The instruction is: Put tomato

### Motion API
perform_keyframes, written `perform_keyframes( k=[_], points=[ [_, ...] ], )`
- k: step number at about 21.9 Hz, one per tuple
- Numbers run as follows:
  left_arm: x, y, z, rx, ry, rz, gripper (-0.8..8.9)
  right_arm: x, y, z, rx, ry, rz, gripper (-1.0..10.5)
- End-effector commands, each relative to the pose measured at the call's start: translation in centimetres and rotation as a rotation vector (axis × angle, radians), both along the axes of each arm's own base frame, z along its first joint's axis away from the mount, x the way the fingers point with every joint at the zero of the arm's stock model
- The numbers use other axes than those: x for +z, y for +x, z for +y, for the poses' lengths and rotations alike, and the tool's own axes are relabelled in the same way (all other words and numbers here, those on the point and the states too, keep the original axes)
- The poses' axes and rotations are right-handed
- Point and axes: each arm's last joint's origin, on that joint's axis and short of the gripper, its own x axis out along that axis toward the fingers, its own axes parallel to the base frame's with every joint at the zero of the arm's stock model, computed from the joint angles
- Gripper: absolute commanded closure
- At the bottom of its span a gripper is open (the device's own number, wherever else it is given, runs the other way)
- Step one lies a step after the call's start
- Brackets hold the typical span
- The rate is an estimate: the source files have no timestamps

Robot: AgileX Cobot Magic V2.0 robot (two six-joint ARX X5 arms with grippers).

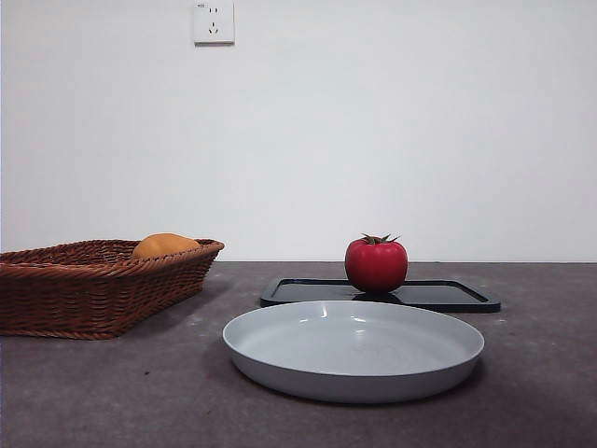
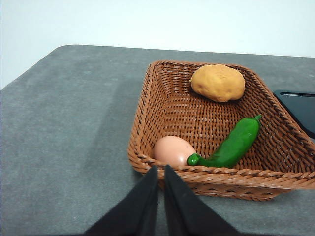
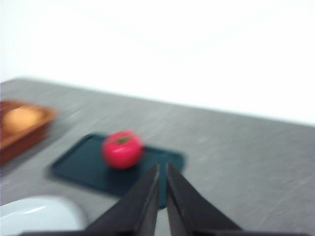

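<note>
The red tomato (image 1: 376, 264) with a green stem stands upright on a flat black tray (image 1: 438, 296) behind the grey plate (image 1: 354, 350). The blurred right wrist view shows the tomato (image 3: 122, 149) on the tray (image 3: 78, 164), some way beyond my right gripper (image 3: 162, 169), whose jaws are shut and empty. My left gripper (image 2: 161, 172) is shut too, hanging just outside the near rim of the wicker basket (image 2: 162, 105). Neither arm shows in the front view.
The brown basket (image 1: 93, 285) at the left holds an orange-brown potato (image 2: 218, 82), a green pepper (image 2: 231, 145) and a pale egg (image 2: 173, 150). A corner of the grey plate (image 3: 37, 216) shows in the right wrist view. A wall socket (image 1: 214, 21) is high on the white wall.
</note>
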Motion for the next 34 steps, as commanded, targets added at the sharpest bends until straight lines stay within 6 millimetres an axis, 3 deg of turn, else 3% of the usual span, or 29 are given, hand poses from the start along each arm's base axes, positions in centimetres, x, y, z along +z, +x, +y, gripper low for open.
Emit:
perform_keyframes(
  k=[1, 7, 12, 19, 34],
  points=[
    [-0.8, 0.1, 0.0, 0.002, 0.012, 0.027, 7.94, -2.8, 0.2, -0.3, -0.031, 0.007, -0.074, 9.3],
    [-0.8, 0.1, 0.0, 0.002, 0.012, 0.027, 7.94, -7.2, 0.5, -0.9, -0.210, 0.003, -0.084, 9.3],
    [-0.8, 0.1, 0.0, 0.002, 0.012, 0.027, 7.94, -9.4, 0.8, -1.1, -0.265, 0.000, -0.034, 9.3],
    [-0.8, 0.1, 0.0, 0.002, 0.012, 0.027, 7.94, -11.1, 0.5, -1.1, -0.281, -0.035, 0.139, 9.3],
    [-0.8, 0.1, 0.0, 0.002, 0.012, 0.027, 7.94, -10.8, 0.5, -1.1, -0.282, -0.030, 0.107, 9.3]
  ],
)
